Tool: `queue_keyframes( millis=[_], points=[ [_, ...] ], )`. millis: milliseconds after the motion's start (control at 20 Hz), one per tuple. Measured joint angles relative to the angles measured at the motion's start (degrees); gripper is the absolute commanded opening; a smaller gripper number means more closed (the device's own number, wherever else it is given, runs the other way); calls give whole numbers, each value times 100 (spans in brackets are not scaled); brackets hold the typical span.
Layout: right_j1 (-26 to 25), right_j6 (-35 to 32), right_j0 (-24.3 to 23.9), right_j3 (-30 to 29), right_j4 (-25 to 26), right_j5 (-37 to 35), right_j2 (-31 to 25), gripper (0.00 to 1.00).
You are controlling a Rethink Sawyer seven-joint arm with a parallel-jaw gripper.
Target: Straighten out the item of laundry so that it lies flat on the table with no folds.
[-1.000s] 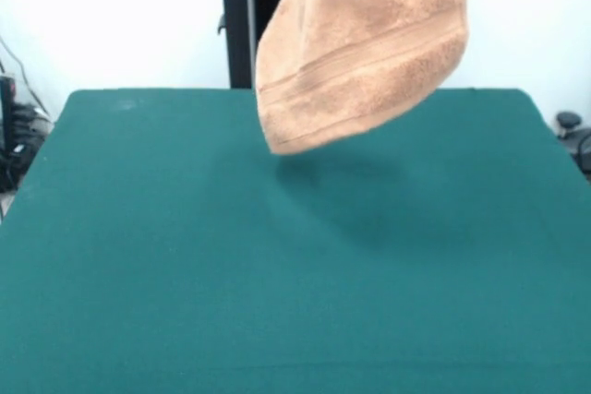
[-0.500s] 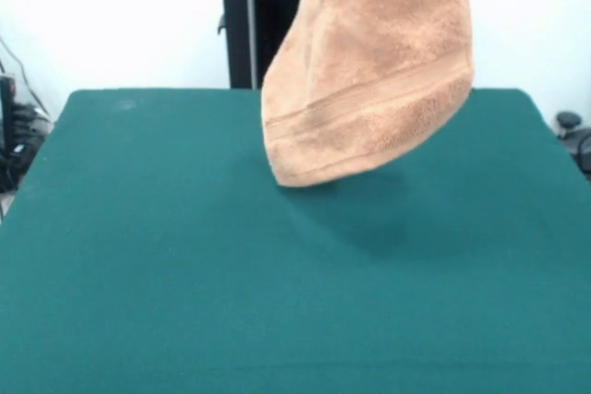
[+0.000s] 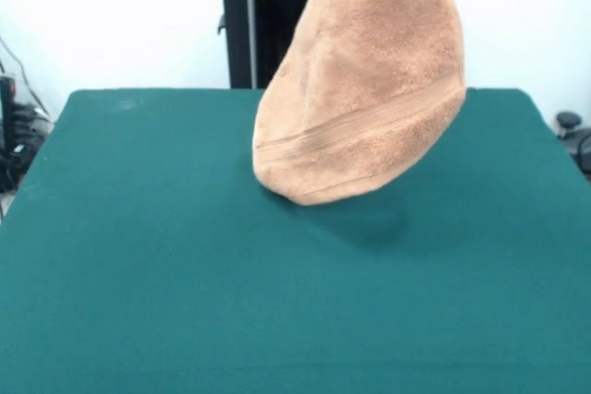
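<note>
The dark green tabletop (image 3: 138, 274) fills most of the front view, its felt-like surface bare around the cloth. Above it hangs a tan terry-cloth hand towel (image 3: 369, 89), draped down from the top edge of the picture in a rounded, bag-like shape — narrow at the top, widest near the bottom. A woven band stripe (image 3: 360, 131) runs slantwise across its lower part, rising from the left toward the right. The towel's lowest corner sits at the lower left of the cloth, close over the tabletop a little beyond its middle; whether it touches the felt cannot be told. A dark shadow (image 3: 374, 223) lies on the tabletop just under and to the right of that corner. Behind the towel stands a black pedestal (image 3: 245, 34) with a strip of red at its top. The claw above the cloth is closed, pinching the towel.
</note>
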State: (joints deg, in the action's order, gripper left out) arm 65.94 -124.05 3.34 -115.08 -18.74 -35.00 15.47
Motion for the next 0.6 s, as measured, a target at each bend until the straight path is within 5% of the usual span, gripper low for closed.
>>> queue_keyframes(
  millis=[600],
  points=[
    [323, 0, -638, -254, -665, -750, -623, 0]
  ],
)
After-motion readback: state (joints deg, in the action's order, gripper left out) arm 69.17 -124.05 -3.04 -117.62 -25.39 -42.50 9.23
